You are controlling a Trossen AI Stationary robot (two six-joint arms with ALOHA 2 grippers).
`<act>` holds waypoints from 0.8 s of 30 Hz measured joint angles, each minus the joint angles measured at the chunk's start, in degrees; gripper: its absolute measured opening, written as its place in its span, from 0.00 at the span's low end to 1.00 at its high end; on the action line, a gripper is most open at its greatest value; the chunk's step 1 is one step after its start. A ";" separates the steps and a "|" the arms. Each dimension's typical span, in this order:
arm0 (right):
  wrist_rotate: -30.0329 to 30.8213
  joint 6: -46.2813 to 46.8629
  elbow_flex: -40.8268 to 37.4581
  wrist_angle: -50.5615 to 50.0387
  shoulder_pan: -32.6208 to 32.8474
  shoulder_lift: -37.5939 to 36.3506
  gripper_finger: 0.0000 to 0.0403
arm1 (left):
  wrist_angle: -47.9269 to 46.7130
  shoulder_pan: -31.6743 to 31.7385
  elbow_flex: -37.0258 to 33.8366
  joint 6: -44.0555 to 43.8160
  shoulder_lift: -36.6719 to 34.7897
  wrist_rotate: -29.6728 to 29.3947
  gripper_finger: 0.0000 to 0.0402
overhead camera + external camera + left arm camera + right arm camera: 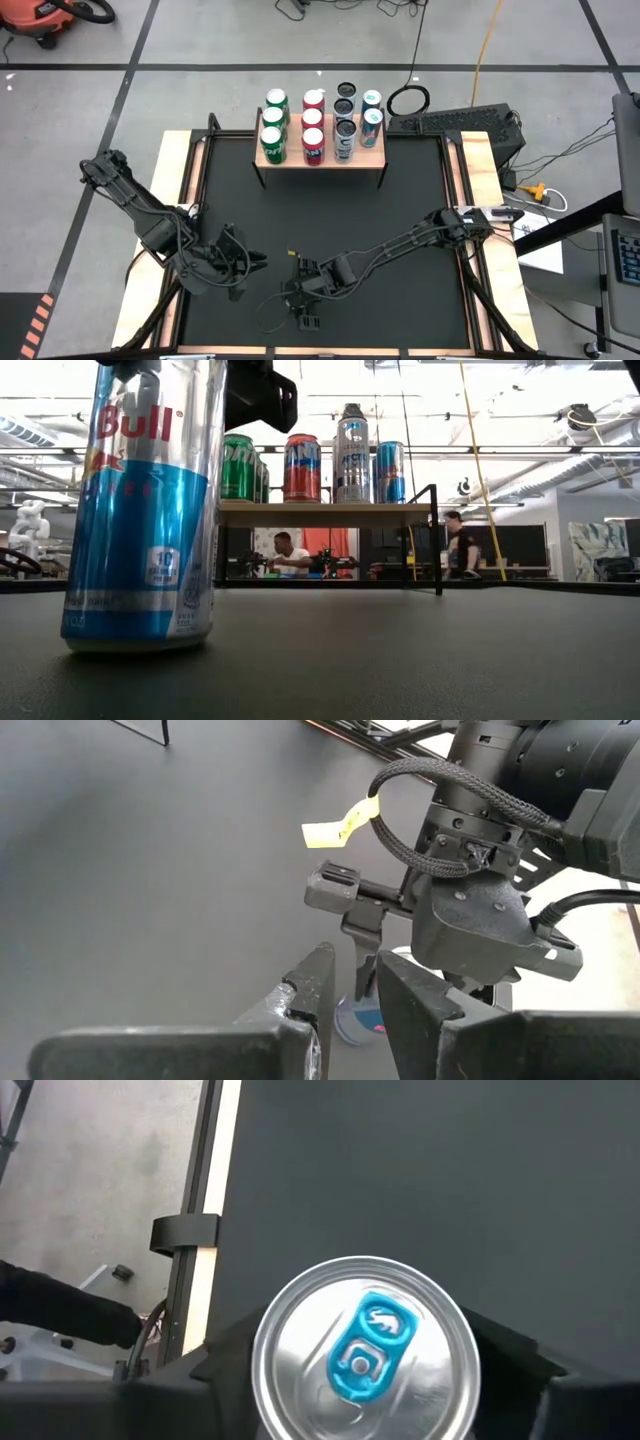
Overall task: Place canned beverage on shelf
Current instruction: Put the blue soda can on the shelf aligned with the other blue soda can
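Observation:
A blue and silver canned beverage (pixel 150 510) stands upright on its base on the black table (pixel 400 200), close to the near edge. My right gripper (pixel 303 308) reaches down over it, a finger on either side of its top (pixel 365 1350). The shelf (pixel 330 164) stands at the table's far edge on thin black legs and carries several cans. My left gripper (pixel 245 262) waits above the table just left of the can. Its fingers (pixel 315 985) stand a little apart with nothing between them. My right gripper pinches the can between its two fingers (pixel 225 1370), on opposite sides of the wall just below the rim (pixel 262 1370). It comes from above, slanting down from the table's far right. The can stands upright with its base (pixel 140 645) on the table.
The shelf's cans (pixel 300 465) stand in rows: green at its left, red, dark, then blue at its right. A keyboard (pixel 455 122) lies beyond the table's right side. People sit in the room behind (pixel 290 555). Bare black table lies between the can and the shelf.

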 joint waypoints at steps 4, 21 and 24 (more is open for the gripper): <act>-0.08 -0.02 0.00 -0.01 -0.07 -0.05 0.56 | -0.32 0.00 0.00 0.05 0.00 0.00 0.20; -1.87 -0.65 -0.07 -5.38 -0.94 -5.18 0.54 | -0.28 0.00 0.00 0.00 -0.02 0.00 0.20; -2.03 -2.17 -0.07 -7.42 -1.40 -7.60 0.54 | -0.28 0.00 0.02 0.04 -0.02 0.00 0.20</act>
